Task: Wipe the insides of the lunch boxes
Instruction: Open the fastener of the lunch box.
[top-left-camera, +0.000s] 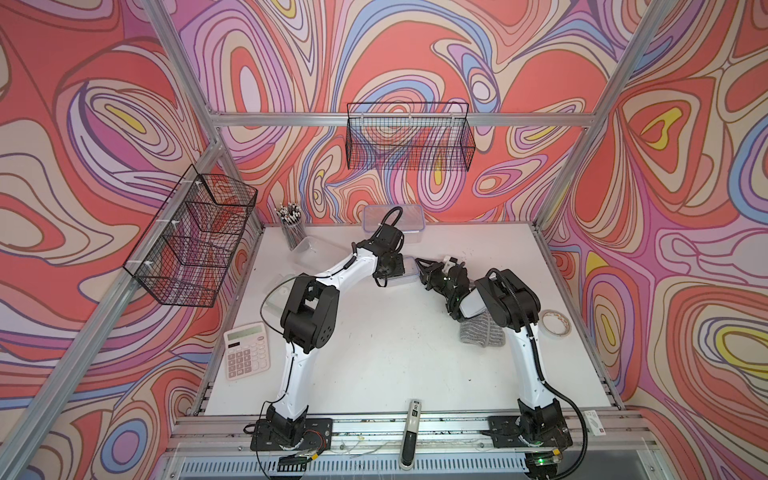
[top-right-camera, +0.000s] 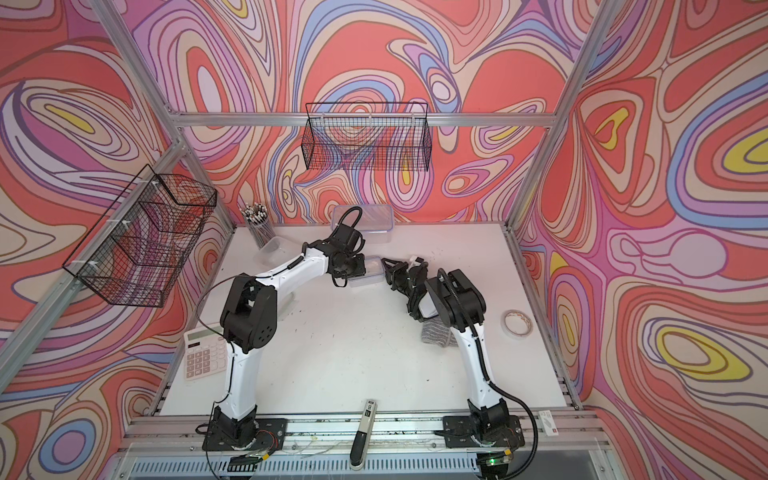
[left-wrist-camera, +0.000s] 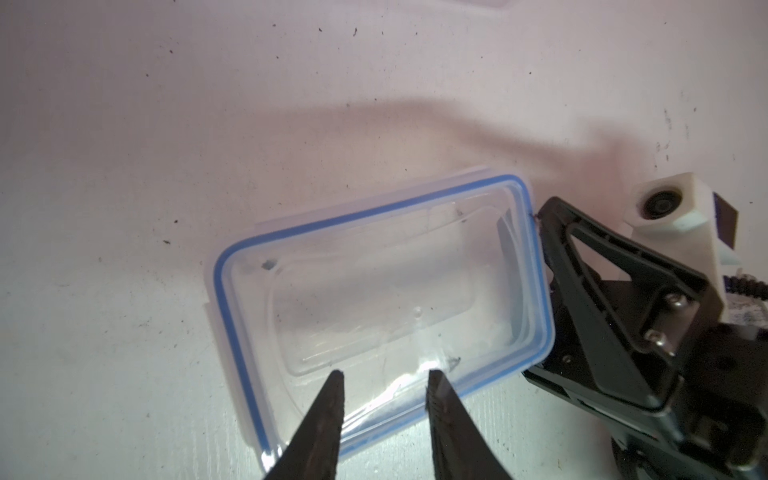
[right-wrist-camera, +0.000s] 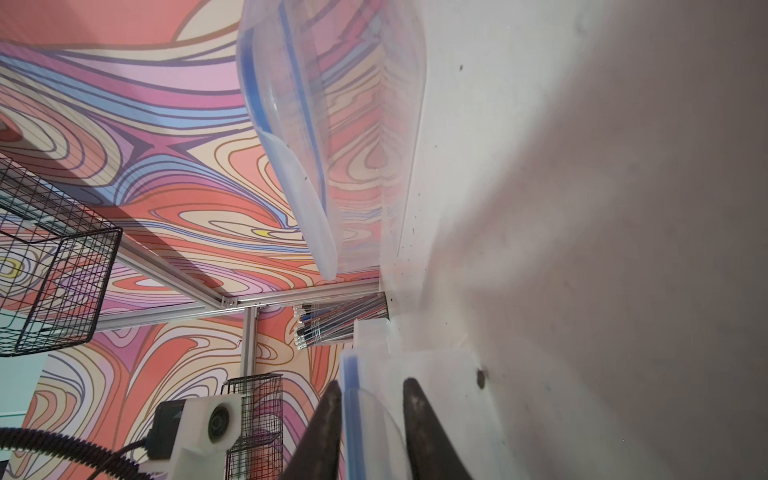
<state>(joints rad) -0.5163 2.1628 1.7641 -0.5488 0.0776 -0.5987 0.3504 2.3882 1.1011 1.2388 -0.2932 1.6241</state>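
White table (top-left-camera: 374, 365): calculator (top-left-camera: 246, 350) lower left, tape roll (top-left-camera: 555, 322) and grey striped cloth (top-left-camera: 482, 333) right, pen cup (top-left-camera: 292, 230) upper left, lunch boxes (top-left-camera: 410, 221) upper left to upper centre.

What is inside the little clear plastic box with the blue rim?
Nothing shows inside the little clear blue-rimmed box; its bottom looks bare. The left gripper hides one edge.

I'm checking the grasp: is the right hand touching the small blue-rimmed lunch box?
Touching. The right wrist view shows one finger of the right hand lying against the blue rim of the small lunch box, with no gap.
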